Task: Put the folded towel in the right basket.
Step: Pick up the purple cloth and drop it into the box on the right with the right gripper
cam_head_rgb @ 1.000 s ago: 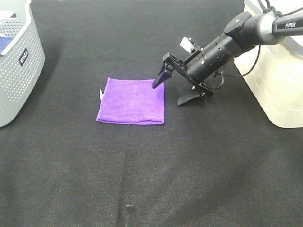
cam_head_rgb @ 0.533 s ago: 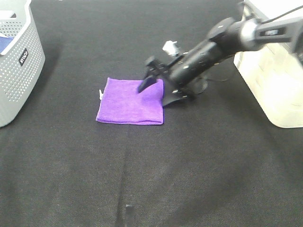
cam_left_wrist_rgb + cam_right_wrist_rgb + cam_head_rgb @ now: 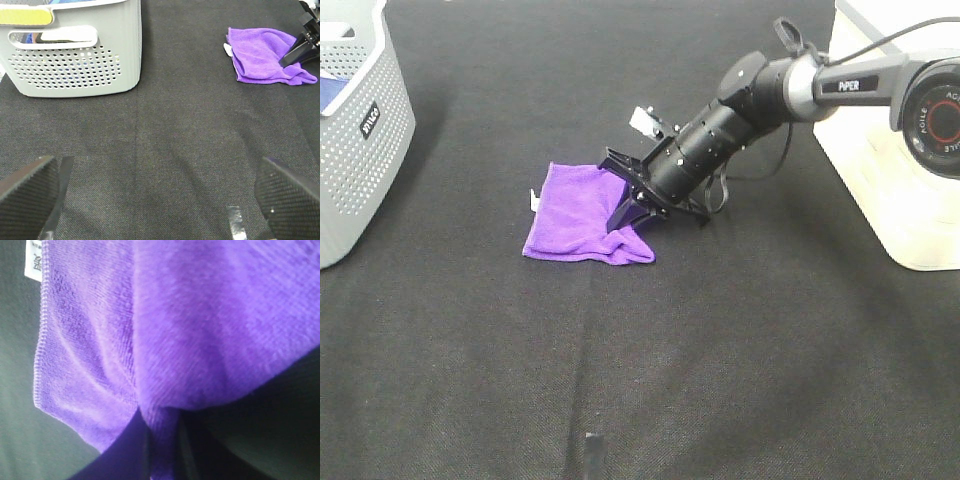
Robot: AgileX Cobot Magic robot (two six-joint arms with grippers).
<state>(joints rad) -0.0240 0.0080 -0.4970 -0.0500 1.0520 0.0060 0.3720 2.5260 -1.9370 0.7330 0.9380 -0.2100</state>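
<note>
right claw pinching the purple towel's edge

the right claw (image 3: 626,214) is clamped on the near edge of the folded towel (image 3: 575,208), fabric bunched up between its fingers (image 3: 125,455). the rest of the towel lies on the black tabletop (image 3: 720,350), spreading away from the claw toward the grey basket (image 3: 360,130). the white right basket (image 3: 900,150) stands well behind the claw, beside the arm. the left claw (image 3: 160,200) hangs over bare tabletop with its fingers wide apart, the towel far ahead of it to one side.
</note>
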